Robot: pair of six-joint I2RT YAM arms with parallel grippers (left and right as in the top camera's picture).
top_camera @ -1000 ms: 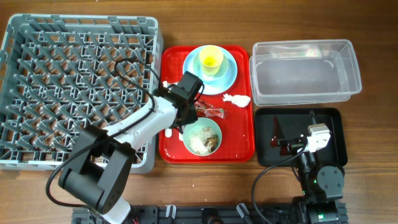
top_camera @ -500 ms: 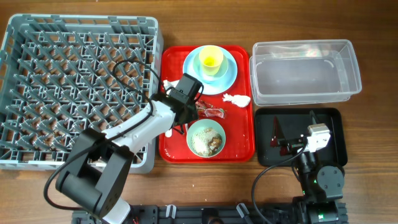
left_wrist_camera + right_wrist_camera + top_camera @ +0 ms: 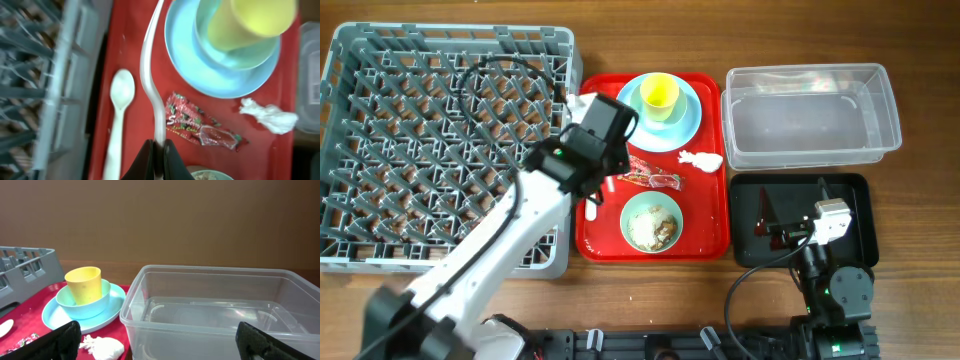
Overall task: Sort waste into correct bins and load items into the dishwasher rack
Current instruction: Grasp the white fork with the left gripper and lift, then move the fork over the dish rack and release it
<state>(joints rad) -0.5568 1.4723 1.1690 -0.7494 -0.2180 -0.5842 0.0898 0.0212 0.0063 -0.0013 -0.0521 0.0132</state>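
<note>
Now, rack: right wall just beside red tray.
Tub: right of tray, narrow gap between.
Left claw: clamped on fork handle, over tray's left edge.
Right claw: spread wide over black tray.
Fork: held above tray, tip seemingly near plate rim; blurred.
Spoon: flat on tray, beside rack wall.

Glossy plastics on brown wood-grain table
Matt grey plastic peg rack; glossy red plastic tray; smooth clear plastic tub; shiny crinkled red wrapper; smooth white plastic fork.
</note>
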